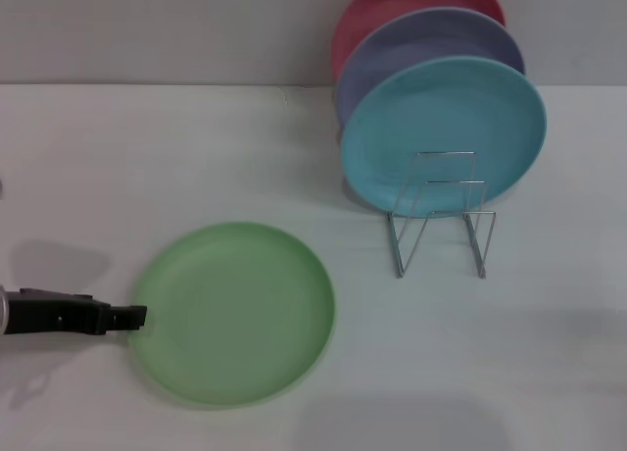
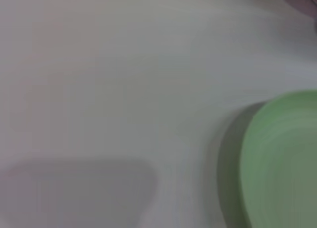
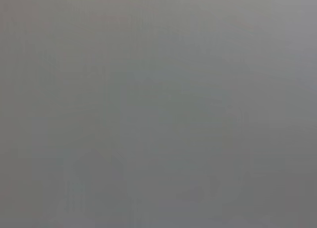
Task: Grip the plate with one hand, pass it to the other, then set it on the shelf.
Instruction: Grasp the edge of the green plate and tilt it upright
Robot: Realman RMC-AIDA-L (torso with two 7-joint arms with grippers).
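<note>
The light green plate (image 1: 235, 314) lies flat on the white desk (image 1: 147, 157), toward seven o'clock in the head view. The left pincer (image 1: 137, 318) reaches in low from nine o'clock, its dark tip right at the plate's nine-o'clock rim; whether its fingers are spread or closed on the rim cannot be told. The wire dish rack (image 1: 441, 216) stands well apart at about two o'clock, holding upright a turquoise plate (image 1: 443, 137), a lavender plate (image 1: 431, 41) behind it and a red plate (image 1: 392, 0) rearmost. The left wrist view shows the green plate's edge over bare desk. The right pincer is out of sight.
</note>
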